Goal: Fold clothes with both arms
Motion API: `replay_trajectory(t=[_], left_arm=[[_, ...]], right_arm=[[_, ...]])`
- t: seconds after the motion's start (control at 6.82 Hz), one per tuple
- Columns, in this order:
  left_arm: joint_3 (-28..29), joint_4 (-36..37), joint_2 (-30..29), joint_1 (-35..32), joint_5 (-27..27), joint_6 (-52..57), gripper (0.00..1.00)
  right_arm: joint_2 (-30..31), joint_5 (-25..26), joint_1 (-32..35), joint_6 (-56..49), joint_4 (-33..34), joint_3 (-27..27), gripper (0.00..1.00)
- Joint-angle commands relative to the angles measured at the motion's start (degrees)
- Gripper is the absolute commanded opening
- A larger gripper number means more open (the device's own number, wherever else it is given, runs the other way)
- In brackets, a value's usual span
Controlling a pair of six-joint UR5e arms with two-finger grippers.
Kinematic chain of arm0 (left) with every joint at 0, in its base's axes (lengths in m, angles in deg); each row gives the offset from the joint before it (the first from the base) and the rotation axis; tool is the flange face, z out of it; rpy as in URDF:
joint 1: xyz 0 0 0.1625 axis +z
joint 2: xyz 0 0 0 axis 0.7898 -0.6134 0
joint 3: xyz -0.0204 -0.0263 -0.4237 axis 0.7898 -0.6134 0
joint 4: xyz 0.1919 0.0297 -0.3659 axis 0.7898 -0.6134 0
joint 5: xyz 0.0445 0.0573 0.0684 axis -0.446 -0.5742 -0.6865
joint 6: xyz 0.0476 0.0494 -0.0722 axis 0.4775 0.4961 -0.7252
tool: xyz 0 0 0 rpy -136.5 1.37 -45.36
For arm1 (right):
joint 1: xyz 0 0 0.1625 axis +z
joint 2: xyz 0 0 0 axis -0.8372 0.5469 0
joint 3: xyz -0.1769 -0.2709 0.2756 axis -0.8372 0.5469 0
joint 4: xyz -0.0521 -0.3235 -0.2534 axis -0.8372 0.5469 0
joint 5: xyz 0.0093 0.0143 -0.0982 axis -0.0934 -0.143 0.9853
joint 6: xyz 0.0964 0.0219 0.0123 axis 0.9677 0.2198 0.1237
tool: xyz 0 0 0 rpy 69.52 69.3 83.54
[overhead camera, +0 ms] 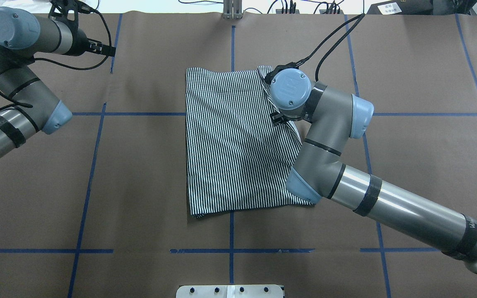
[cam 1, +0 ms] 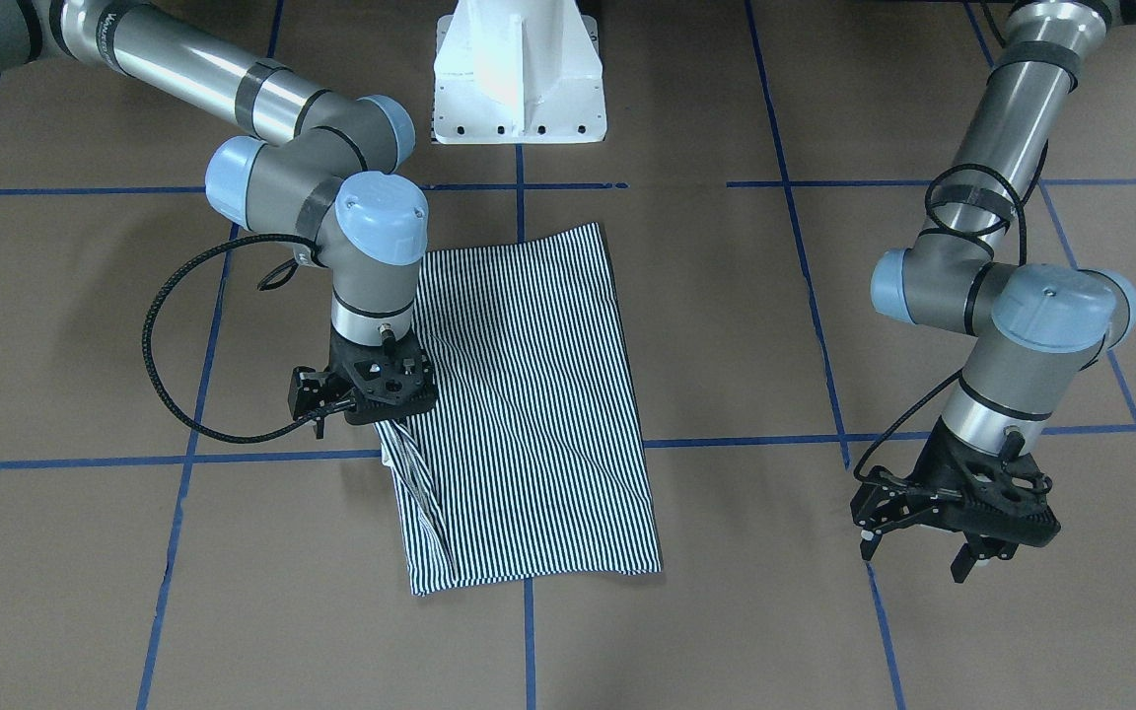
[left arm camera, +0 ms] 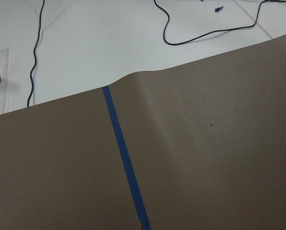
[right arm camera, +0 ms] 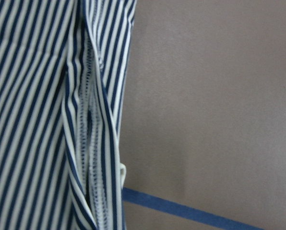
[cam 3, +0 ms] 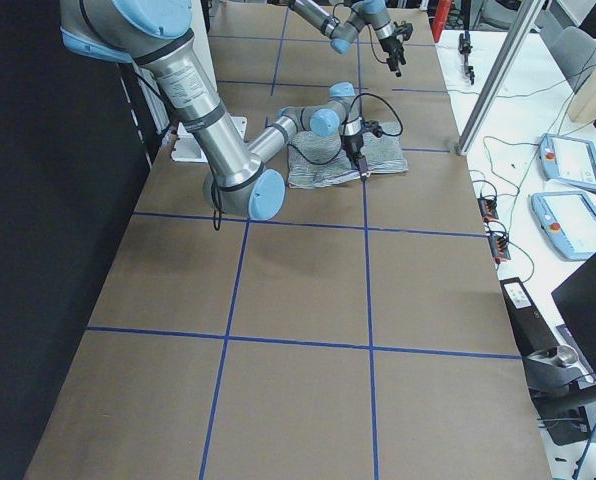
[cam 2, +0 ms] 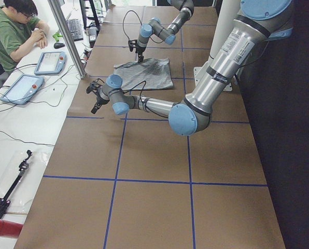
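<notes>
**Exterior front-facing.** Item: striped polo shirt [cam 1: 538, 414], folded to a rough rectangle and lying flat on the brown tabletop [cam 1: 726, 592], directly in front of the white pedestal base [cam 1: 519, 79]. The right gripper [cam 1: 386, 419] points straight down on the shirt's edge on the robot's right side, about halfway along it. The cloth is bunched into a ridge beneath the gripper. It is open and not grasping the cloth. The left gripper [cam 1: 913, 552] hangs over bare tabletop well apart from the shirt, on the shirt's opposite side, with its fingers spread wide and nothing held.

**Overhead exterior.** The right arm [overhead camera: 387, 203] reaches in diagonally across the shirt's near corner, with its wrist bent above the shirt's right edge. The left arm [overhead camera: 19, 95] is folded back, well clear of the shirt.

**Exterior left.** The shirt lies beyond the near arm. A person [cam 2: 12, 31] sits at a white bench beside the tabletop.

**Exterior right.** The near gripper stands upright with its tip at the shirt.

**Left wrist-mounted.** Bare tabletop, a blue tape line [left arm camera: 124, 158], and a black cable [left arm camera: 200, 36] on a white surface.

**Right wrist-mounted.** Close view of the shirt's edge, with layered seams and white stitching, and tabletop beside it.
</notes>
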Motion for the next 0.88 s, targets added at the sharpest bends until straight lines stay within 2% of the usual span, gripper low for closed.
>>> replay_trajectory(t=[0.0, 0.44, 0.73], left_arm=[[0.0, 0.0, 0.0, 0.0, 0.0, 0.0, 1.00], [0.0, 0.0, 0.0, 0.0, 0.0, 0.0, 1.00], [0.0, -0.2, 0.0, 0.0, 0.0, -0.1, 1.00]], right_arm=[[3.4, -0.1, 2.7, -4.9, -0.1, 0.0, 1.00], [4.2, -1.9, 5.5, -7.6, -0.7, -0.4, 1.00], [-3.3, -2.7, 4.7, -0.6, -0.1, 2.0, 1.00]])
